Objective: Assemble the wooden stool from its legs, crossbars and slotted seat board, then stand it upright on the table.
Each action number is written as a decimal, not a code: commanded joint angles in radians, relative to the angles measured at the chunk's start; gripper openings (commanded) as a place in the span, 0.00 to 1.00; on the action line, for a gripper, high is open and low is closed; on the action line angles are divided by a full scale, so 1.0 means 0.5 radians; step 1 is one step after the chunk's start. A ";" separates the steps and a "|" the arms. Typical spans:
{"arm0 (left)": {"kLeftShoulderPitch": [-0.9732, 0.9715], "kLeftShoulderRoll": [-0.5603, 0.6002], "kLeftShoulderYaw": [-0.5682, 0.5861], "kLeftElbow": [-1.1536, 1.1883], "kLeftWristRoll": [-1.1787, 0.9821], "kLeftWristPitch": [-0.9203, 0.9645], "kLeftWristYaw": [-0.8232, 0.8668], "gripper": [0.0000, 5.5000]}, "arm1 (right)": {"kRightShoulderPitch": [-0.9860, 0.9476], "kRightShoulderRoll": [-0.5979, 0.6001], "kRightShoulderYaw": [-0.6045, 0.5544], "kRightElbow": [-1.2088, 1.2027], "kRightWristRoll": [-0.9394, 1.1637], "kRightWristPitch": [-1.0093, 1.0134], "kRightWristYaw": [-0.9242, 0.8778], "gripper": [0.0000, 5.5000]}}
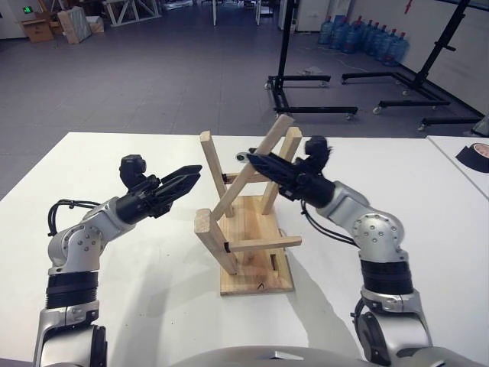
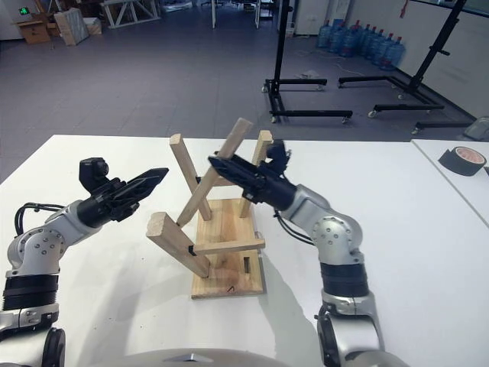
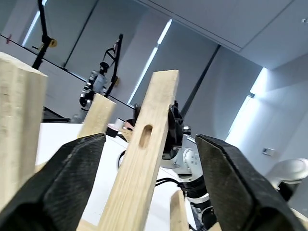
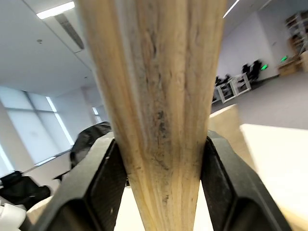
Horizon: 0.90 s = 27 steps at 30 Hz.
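Note:
The slotted seat board lies flat on the white table with legs standing up from it at a lean. A long tilted leg crosses over the others, and my right gripper is shut on its middle; in the right wrist view the leg sits clamped between both fingers. A thick leg leans toward the front left, joined to a crossbar. My left gripper hovers open just left of the stool, pointing at it. A slotted leg shows beyond its spread fingers.
A black tape roll lies on the neighbouring table at the far right. Black wheeled stands sit on the floor beyond the table's far edge. Bare tabletop stretches to the left and right of the stool.

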 commanded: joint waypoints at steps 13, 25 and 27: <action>0.412 0.048 0.357 -0.262 0.092 -0.233 0.370 0.73 | 0.846 -0.867 -0.214 -0.327 -0.205 -0.001 0.698 0.37; 0.474 0.072 0.391 -0.303 0.111 -0.317 0.387 0.73 | 0.895 -1.135 -0.040 -0.544 -0.575 -0.370 0.798 0.37; 0.478 0.080 0.380 -0.306 0.120 -0.319 0.385 0.73 | 0.863 -1.157 -0.006 -0.603 -0.620 -0.447 0.802 0.37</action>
